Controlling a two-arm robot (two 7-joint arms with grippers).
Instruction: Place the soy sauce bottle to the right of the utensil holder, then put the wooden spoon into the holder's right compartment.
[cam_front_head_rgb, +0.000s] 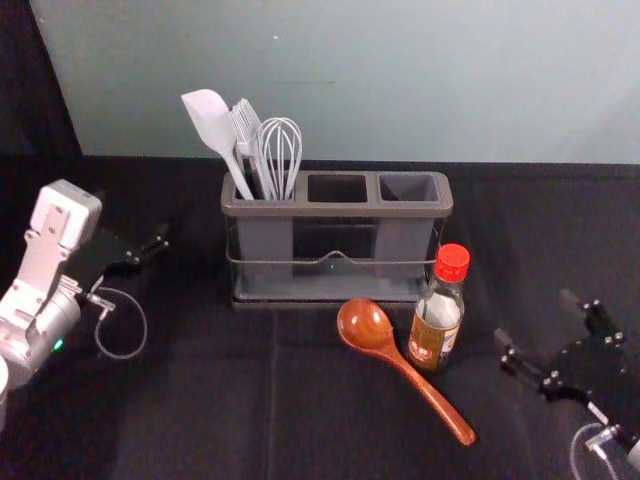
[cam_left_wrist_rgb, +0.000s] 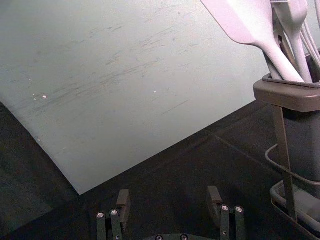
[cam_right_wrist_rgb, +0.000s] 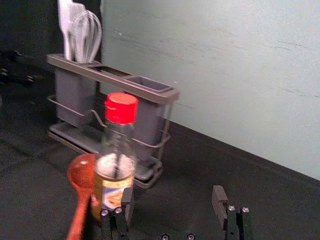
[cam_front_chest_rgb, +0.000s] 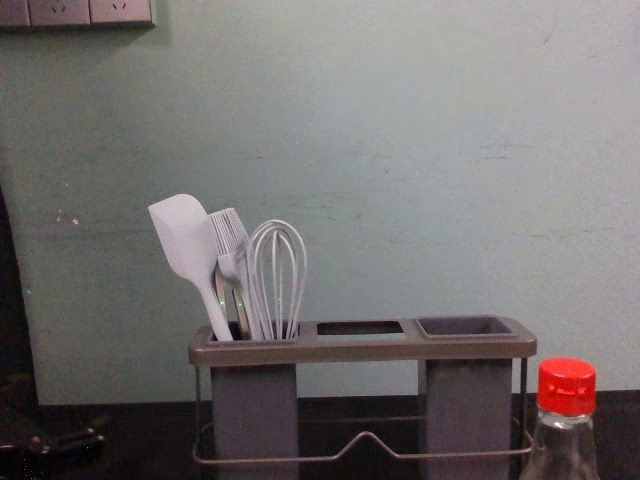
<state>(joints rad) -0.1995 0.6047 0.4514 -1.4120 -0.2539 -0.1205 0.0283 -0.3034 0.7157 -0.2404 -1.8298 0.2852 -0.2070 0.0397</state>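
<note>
The grey utensil holder (cam_front_head_rgb: 335, 210) stands upright at the back centre; its right compartment (cam_front_head_rgb: 408, 187) has an open top. Before its right front corner is the upright soy sauce bottle (cam_front_head_rgb: 437, 322), red-capped. The wooden spoon (cam_front_head_rgb: 366, 326) lies just left of the bottle, bowl toward the holder and handle slanting to the front right. My right gripper (cam_front_head_rgb: 535, 318) is open, to the right of the bottle; in the right wrist view the gripper (cam_right_wrist_rgb: 173, 195) holds nothing. My left gripper (cam_front_head_rgb: 150, 250) is left of the holder, also open in the left wrist view (cam_left_wrist_rgb: 169, 195).
A white spatula (cam_front_head_rgb: 210, 122), a fork-like tool and a whisk (cam_front_head_rgb: 281, 150) stand in the holder's left compartment, rising above its rim. A pale wall (cam_front_chest_rgb: 400, 180) stands behind the dark-covered table (cam_front_head_rgb: 220, 400).
</note>
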